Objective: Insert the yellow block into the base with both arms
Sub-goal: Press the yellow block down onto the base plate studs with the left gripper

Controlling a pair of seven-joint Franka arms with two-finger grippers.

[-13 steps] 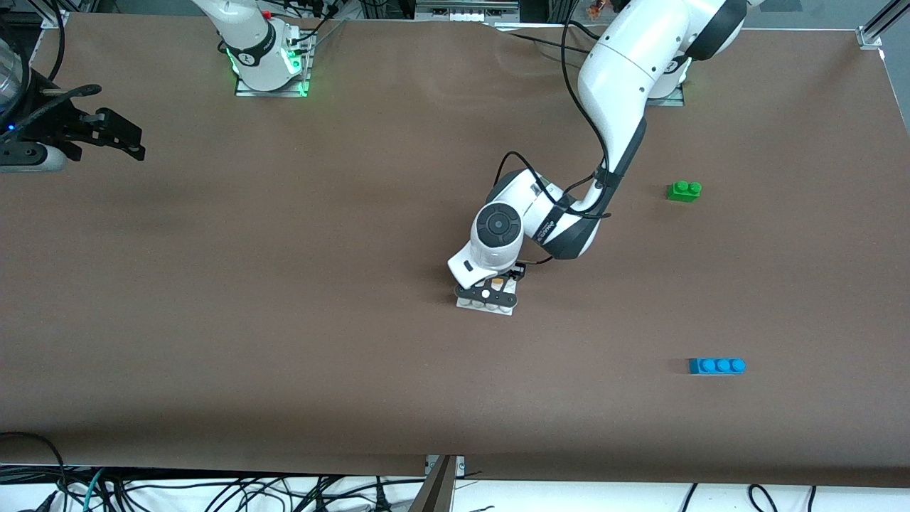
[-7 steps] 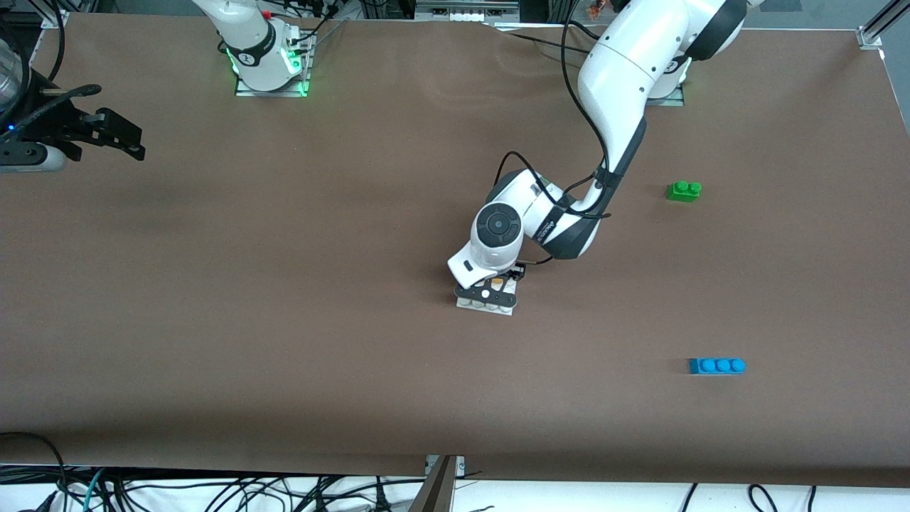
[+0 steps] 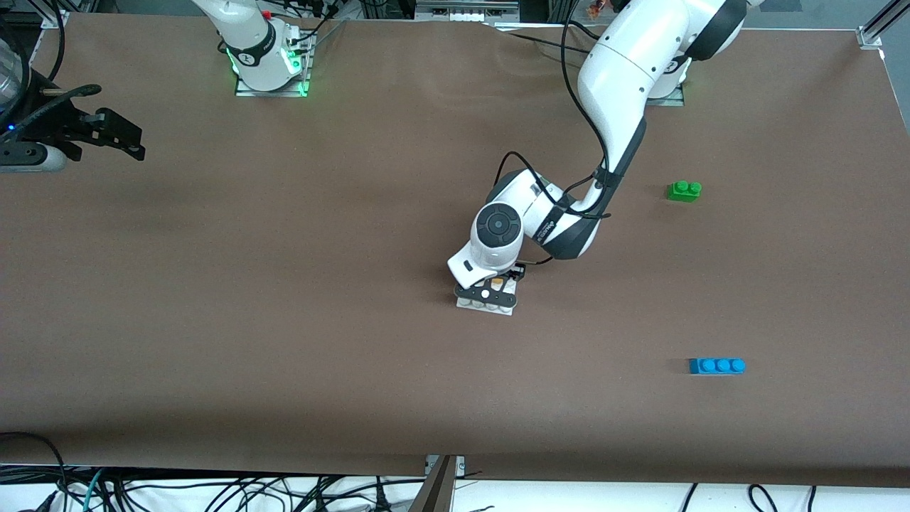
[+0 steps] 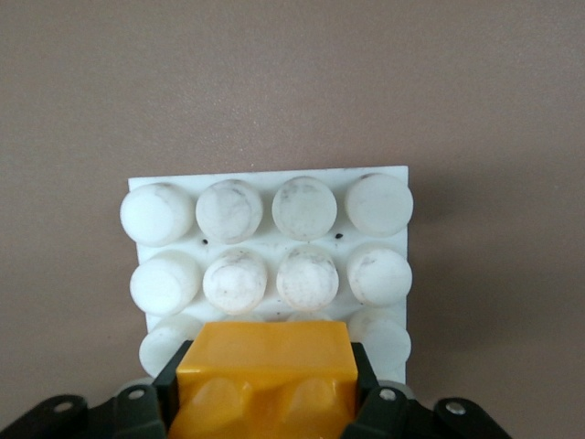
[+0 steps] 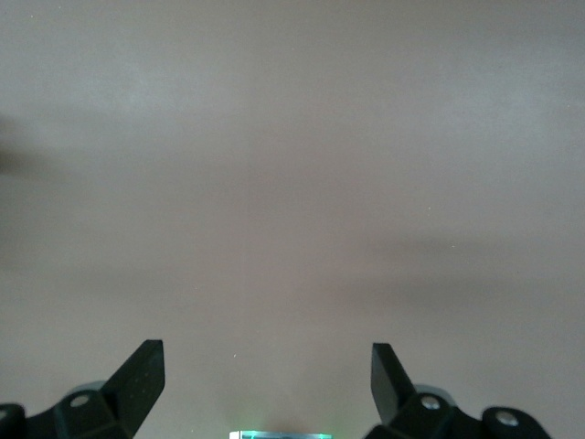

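I see the left claw (image 3: 495, 286) down at the middle of the table (image 3: 284, 299), clamped on the yellow block (image 4: 266, 377), which sits between its 2 black fingers (image 4: 170, 395). The block is low over the base (image 4: 265, 183), covering the row of studs at the edge closest to the wrist; I cannot tell whether it is pressed fully home. In the left wrist view 2 full rows of 4 studs stand uncovered, with a third row peeking out beside the block.

The base lies well apart from every table edge, with open brown surface all around it. The green brick (image 3: 684, 190) sits toward the left arm's end, farther from the front camera than the base; the blue brick (image 3: 716, 365) lies nearer to that camera, also toward that end. Both are well apart from the base.

The right claw (image 5: 268, 377) hangs over bare table at the right arm's end, waiting, fingers spread wide with nothing between them.

The block is smooth, glossy orange-yellow plastic with rounded studs on its visible face. The base is a flat white square plate, its round studs scuffed and smudged grey on top. The table cover is matte brown with a fine grain.
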